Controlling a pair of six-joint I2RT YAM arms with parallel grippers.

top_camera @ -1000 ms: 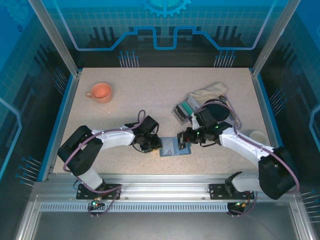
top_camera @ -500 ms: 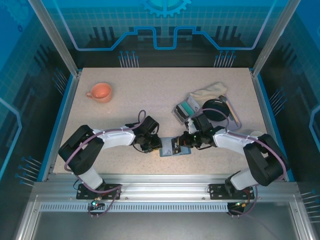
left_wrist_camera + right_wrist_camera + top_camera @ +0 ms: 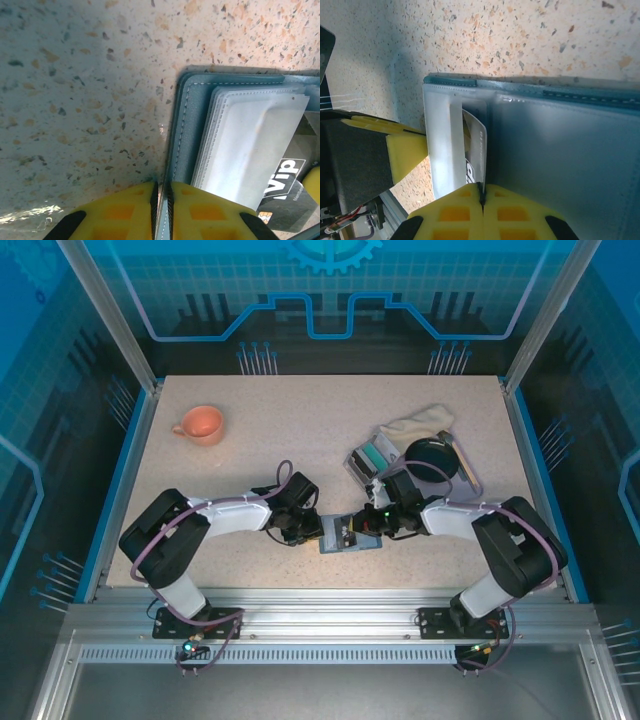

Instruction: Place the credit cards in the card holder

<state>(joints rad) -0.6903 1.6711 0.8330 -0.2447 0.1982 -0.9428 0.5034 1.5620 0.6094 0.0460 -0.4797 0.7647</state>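
The teal-blue card holder (image 3: 350, 536) lies open on the table near the front edge. My left gripper (image 3: 318, 530) is shut on its left edge, and the left wrist view shows the yellow fingers (image 3: 125, 210) pinching the stitched rim of the card holder (image 3: 197, 120). My right gripper (image 3: 366, 529) is shut on a dark "VIP" credit card (image 3: 479, 145), held on edge with its far end inside the holder's clear sleeve (image 3: 442, 135). The same credit card (image 3: 285, 182) pokes out beneath the white sleeves. More teal credit cards (image 3: 376, 454) sit in a clear box.
A clear plastic box (image 3: 362, 462), a black round object (image 3: 432, 460) and a white cloth (image 3: 420, 422) lie behind the right arm. An orange cup (image 3: 201, 424) stands at the far left. The table's front rail (image 3: 330, 600) runs close below the holder.
My right gripper has moved left with the card, from the holder's right edge onto its middle. The right arm has folded in. The left gripper has stayed put.
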